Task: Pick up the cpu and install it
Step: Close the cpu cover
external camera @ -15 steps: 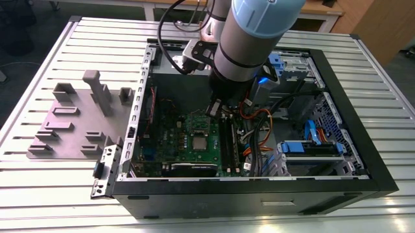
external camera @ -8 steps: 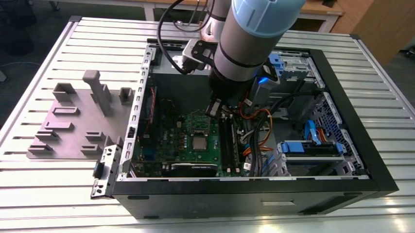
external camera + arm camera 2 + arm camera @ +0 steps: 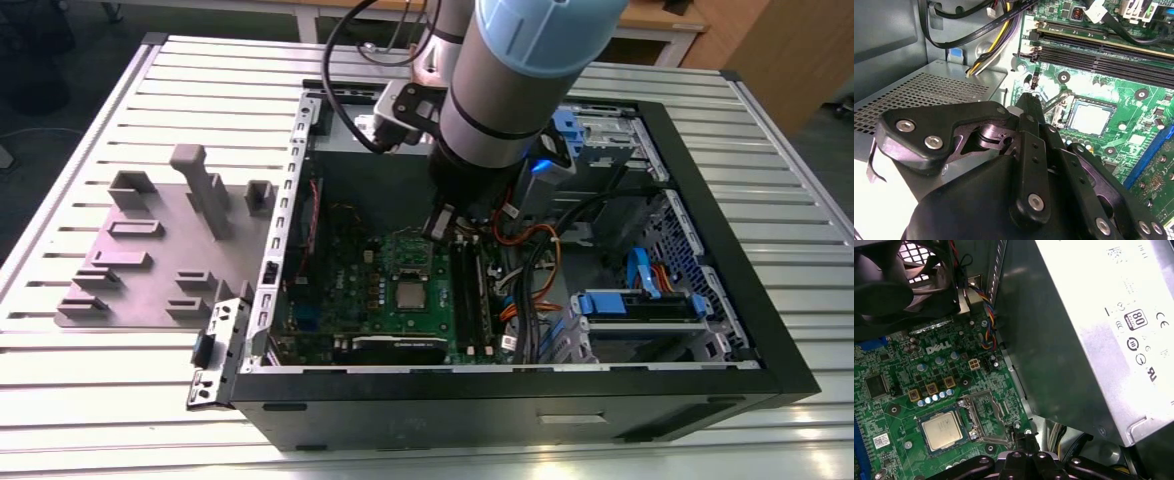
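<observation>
Silver-topped square cpu, in socket.

cpu in motherboard socket

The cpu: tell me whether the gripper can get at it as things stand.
Probably yes. The cpu lies face-up in its socket on the motherboard, with the metal frame swung open beside it and nothing covering it. The gripper hangs just beside it, over the frame.

Cpu, small square silver chip (thin darker rim), lying flat in the green motherboard's socket
</observation>
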Controlling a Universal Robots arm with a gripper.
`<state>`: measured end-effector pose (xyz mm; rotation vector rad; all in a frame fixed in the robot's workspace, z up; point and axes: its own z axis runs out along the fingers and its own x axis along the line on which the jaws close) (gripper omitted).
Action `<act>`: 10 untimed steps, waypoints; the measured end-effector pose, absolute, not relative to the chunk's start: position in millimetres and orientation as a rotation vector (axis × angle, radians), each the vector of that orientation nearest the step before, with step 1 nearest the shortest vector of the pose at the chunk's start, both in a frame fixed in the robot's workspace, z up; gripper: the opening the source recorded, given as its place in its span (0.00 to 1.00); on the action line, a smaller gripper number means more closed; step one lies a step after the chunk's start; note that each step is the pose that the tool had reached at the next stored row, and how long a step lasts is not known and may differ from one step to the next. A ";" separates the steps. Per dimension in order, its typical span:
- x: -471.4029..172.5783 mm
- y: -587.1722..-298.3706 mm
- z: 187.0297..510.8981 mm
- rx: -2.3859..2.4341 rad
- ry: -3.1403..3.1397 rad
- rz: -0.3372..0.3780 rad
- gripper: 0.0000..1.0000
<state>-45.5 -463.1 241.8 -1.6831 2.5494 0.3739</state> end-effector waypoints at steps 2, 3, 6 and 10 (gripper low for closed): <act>-45.6 -463.2 242.2 -1.683 2.549 0.374 0.11; -45.6 -463.2 242.4 -1.683 2.549 0.374 0.11; -45.7 -463.6 243.2 -1.683 2.550 0.374 0.11; -45.8 -464.2 244.3 -1.683 2.549 0.374 0.11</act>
